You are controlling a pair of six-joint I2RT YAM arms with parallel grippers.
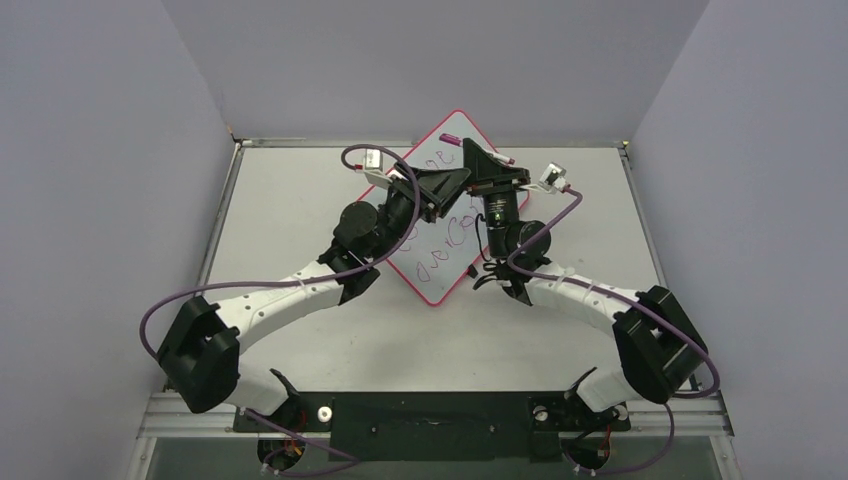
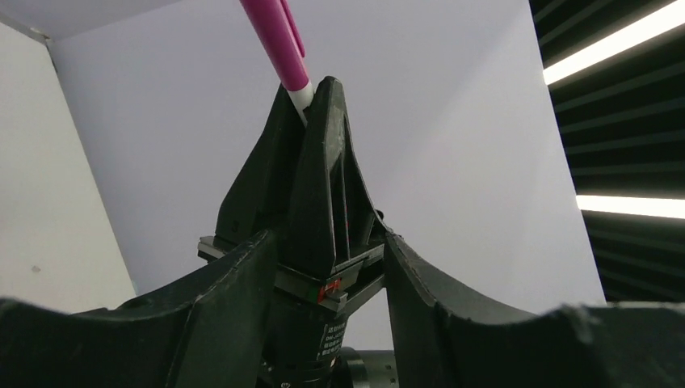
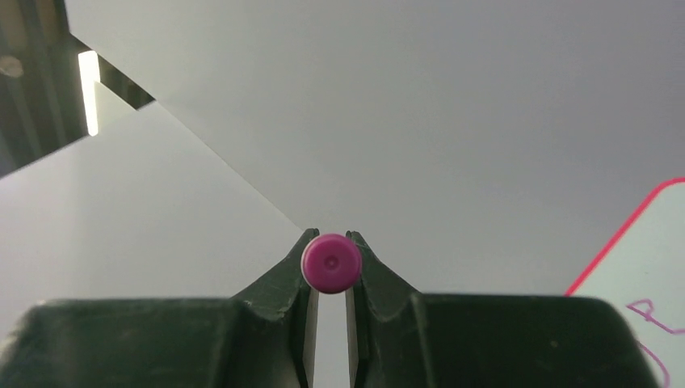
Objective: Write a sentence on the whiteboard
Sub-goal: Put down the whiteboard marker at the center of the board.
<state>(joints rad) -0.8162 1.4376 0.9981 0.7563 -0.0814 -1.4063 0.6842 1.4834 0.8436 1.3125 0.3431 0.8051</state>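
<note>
Right fingers (image 3: 283, 287) around marker (image 3: 331, 263), above whiteboard (image 3: 650, 255)

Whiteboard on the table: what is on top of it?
On the whiteboard, purple-pink writing runs in a few lines. The left gripper and the right gripper, pinching a pink marker, hang above its middle, so some words are hidden.

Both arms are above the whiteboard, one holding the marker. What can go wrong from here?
1. The right pincer grips the marker only at its tips; it may twist or slip.
2. The open left pincer sits very close to it; they might collide.
3. Both hang over the sentence on the whiteboard; a touch could smear it.
</note>
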